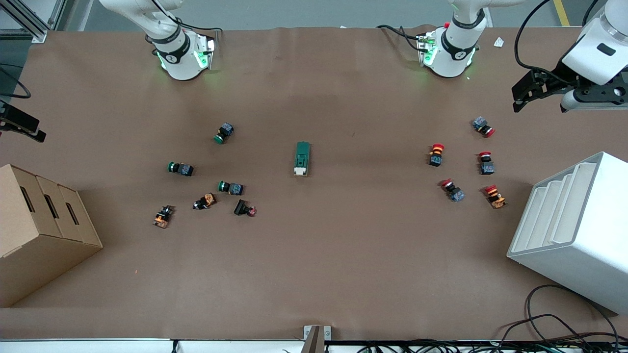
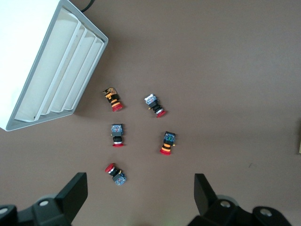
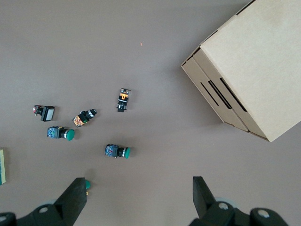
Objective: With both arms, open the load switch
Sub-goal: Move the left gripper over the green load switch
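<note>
So the switch (image 1: 302, 158) was sitting flat in the middle of the table, cream lever end pointing toward the front camera, well apart from everything else. Nothing was touching it.

My left gripper (image 1: 527, 93) was up in the air at its end of the table, over bare paper near the red buttons (image 1: 436, 154), fingers spread wide with nothing in them. My right gripper (image 3: 136, 197) was the same deal: wide open, empty, hovering near the cardboard box (image 1: 39, 230) with the green buttons (image 1: 179, 168) below it. From the front you only saw a dark bit of it at the table's edge.

What worried me: the switch is a small, light block lying loose on smooth paper. If one gripper pushed on the lever before the other had the green body pinned, I figured the whole thing would just skid or spin instead of opening. Both arms also had to meet at one tiny part, so the fingers could easily knock each other. And a grab too close to the cream end would probably clamp the lever shut. The scattered buttons were well away from it, so I didn't expect them to interfere.
</note>
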`<state>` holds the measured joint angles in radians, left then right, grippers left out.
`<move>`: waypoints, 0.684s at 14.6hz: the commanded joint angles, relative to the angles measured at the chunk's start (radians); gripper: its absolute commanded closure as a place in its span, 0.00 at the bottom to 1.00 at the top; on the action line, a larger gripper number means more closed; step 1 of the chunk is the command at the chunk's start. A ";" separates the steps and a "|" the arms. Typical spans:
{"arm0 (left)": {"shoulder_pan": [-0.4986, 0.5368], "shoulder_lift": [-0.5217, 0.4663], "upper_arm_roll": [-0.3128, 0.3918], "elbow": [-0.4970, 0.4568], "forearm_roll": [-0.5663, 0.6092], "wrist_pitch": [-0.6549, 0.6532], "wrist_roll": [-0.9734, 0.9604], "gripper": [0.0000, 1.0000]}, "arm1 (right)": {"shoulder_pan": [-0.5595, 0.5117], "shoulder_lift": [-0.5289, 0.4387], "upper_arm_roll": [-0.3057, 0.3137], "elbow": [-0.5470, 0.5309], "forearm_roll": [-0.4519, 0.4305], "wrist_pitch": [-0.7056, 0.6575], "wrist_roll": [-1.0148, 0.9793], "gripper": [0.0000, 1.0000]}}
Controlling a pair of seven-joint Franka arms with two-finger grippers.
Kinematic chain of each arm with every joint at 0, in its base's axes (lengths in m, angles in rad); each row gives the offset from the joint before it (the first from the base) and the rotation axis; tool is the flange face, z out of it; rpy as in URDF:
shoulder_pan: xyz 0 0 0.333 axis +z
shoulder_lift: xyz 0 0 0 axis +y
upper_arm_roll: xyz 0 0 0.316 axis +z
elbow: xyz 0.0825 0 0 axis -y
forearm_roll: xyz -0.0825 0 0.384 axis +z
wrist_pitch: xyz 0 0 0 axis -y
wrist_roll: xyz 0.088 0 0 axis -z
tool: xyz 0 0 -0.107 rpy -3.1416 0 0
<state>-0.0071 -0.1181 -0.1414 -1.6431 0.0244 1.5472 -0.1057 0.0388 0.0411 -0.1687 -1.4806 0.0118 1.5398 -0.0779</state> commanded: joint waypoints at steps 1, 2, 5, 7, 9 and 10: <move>0.013 0.008 0.002 0.031 -0.012 -0.032 0.017 0.00 | 0.004 0.000 0.002 0.003 -0.013 -0.003 0.024 0.00; 0.015 0.006 0.002 0.040 -0.012 -0.032 0.017 0.00 | 0.004 0.000 0.003 0.000 -0.013 0.002 0.023 0.00; -0.010 0.014 -0.018 0.059 -0.008 -0.032 0.015 0.00 | -0.008 0.000 0.000 0.019 -0.016 0.002 0.027 0.00; -0.053 0.047 -0.091 0.052 -0.011 0.002 -0.011 0.00 | -0.011 0.002 -0.002 0.043 -0.015 0.002 0.027 0.00; -0.085 0.086 -0.162 0.043 -0.006 0.060 -0.049 0.00 | -0.010 0.000 -0.002 0.043 -0.016 -0.001 0.027 0.00; -0.100 0.121 -0.208 0.042 0.006 0.097 -0.102 0.00 | -0.010 0.003 -0.002 0.043 -0.015 0.003 0.026 0.00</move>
<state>-0.0825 -0.0626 -0.2844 -1.6160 0.0183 1.5958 -0.1509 0.0352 0.0410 -0.1770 -1.4468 0.0077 1.5457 -0.0662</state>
